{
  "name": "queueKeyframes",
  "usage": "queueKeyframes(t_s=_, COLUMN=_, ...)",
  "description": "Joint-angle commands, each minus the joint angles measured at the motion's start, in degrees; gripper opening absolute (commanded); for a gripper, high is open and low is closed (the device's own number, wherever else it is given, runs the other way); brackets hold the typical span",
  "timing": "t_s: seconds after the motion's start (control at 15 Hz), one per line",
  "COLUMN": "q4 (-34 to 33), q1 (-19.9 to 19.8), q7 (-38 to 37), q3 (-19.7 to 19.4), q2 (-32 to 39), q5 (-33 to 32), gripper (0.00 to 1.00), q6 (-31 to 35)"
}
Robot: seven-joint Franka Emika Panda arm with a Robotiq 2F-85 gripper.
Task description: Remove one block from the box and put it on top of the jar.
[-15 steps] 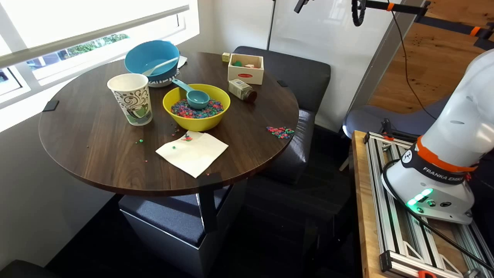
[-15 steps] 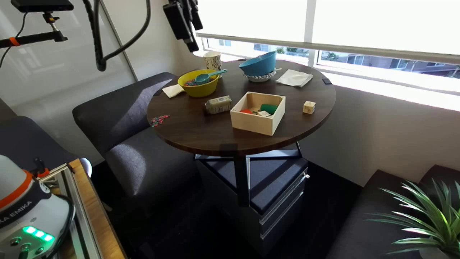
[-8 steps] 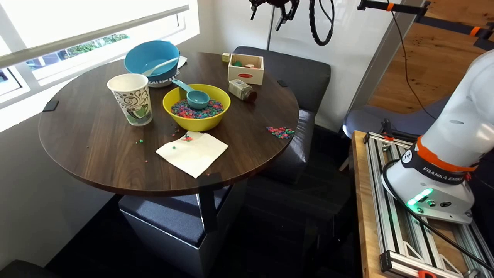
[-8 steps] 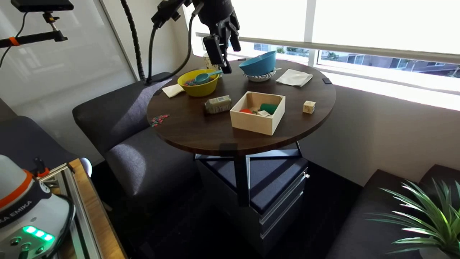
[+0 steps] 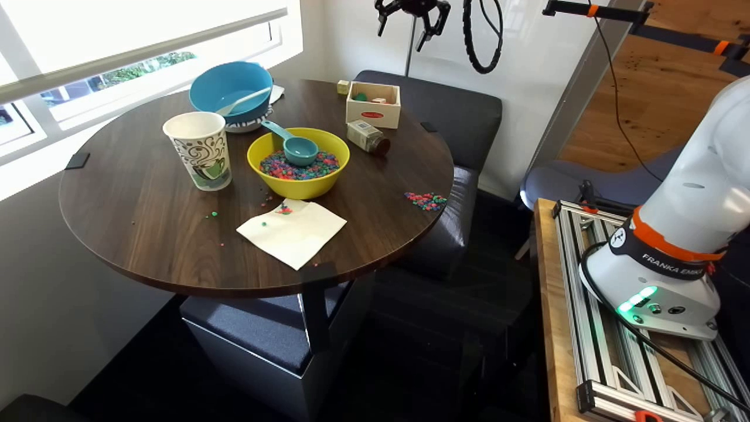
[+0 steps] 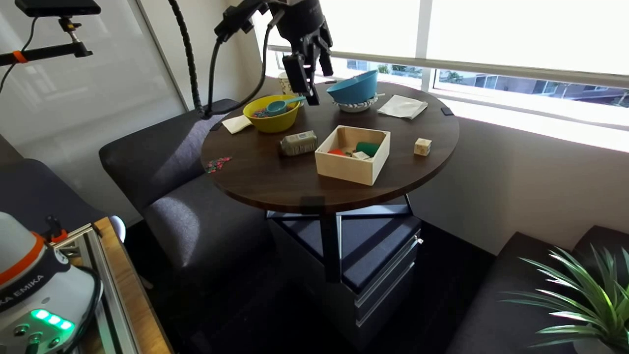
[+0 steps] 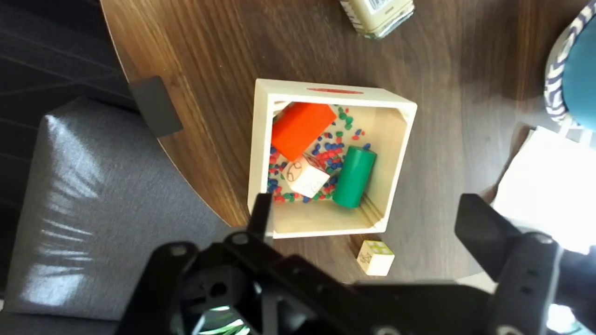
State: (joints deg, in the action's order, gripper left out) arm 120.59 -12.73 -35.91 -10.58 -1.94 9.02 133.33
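The tan wooden box [image 5: 357, 113] stands on the round table in both exterior views [image 6: 344, 167]. In the wrist view the box [image 7: 393, 163] holds an orange-red block [image 7: 303, 128], a green cylinder [image 7: 355, 177] and a wooden cube [image 7: 308, 177] on small coloured bits. The jar [image 5: 364, 136] lies on its side beside the box, its dark lid pointing away from it; it also shows in an exterior view [image 6: 300, 143] and partly in the wrist view [image 7: 377, 16]. My gripper [image 5: 401, 40] is open and empty, high above the table, apart from everything.
Another wooden cube [image 7: 375, 258] lies outside the box. A yellow bowl [image 5: 299, 187] with a teal scoop [image 5: 300, 151], a paper cup [image 5: 202, 152], tilted blue bowl [image 5: 231, 88] and napkin [image 5: 292, 234] stand or lie on the table. Coloured bits [image 5: 426, 201] lie near its edge.
My gripper has come over the table from its side, moving left and down in an exterior view. It has sunk slightly in the last half second. The objects have not moved.
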Motion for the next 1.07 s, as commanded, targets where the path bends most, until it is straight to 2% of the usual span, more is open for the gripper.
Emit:
queueKeyframes(t_s=0.0, q4=-7.70, q1=0.28, q7=-5.82, q3=-0.50, q2=9.64, q5=-3.65, gripper=1.00, q6=-3.41)
queueKeyframes(t_s=0.13, q4=-11.68, q1=0.69, q7=-7.47, q3=-1.16, q2=13.69, q5=-4.47, gripper=1.00, q6=-5.48)
queueKeyframes(t_s=0.4, q4=-18.68, q1=0.68, q7=-5.25, q3=-1.17, q2=19.80, q5=-2.18, gripper=0.99, q6=-9.04)
queueKeyframes(t_s=0.47, q4=-20.16, q1=0.84, q7=-5.43, q3=-1.24, q2=20.99, q5=-2.54, gripper=0.86, q6=-9.80)
queueKeyframes(t_s=0.67, q4=-23.40, q1=0.78, q7=-5.23, q3=-1.34, q2=23.83, q5=-2.41, gripper=0.69, q6=-11.61)
queueKeyframes(t_s=0.73, q4=-24.08, q1=0.66, q7=-5.28, q3=-1.33, q2=24.55, q5=-2.07, gripper=0.75, q6=-11.92)
queueKeyframes(t_s=0.87, q4=-24.86, q1=0.35, q7=-5.21, q3=-1.17, q2=26.04, q5=-0.83, gripper=0.64, q6=-11.41)
queueKeyframes(t_s=0.93, q4=-25.12, q1=0.32, q7=-5.26, q3=-1.09, q2=26.57, q5=-0.30, gripper=0.72, q6=-11.33)
queueKeyframes(t_s=1.0, q4=-25.30, q1=0.33, q7=-5.33, q3=-1.05, q2=27.19, q5=0.18, gripper=0.74, q6=-11.03)
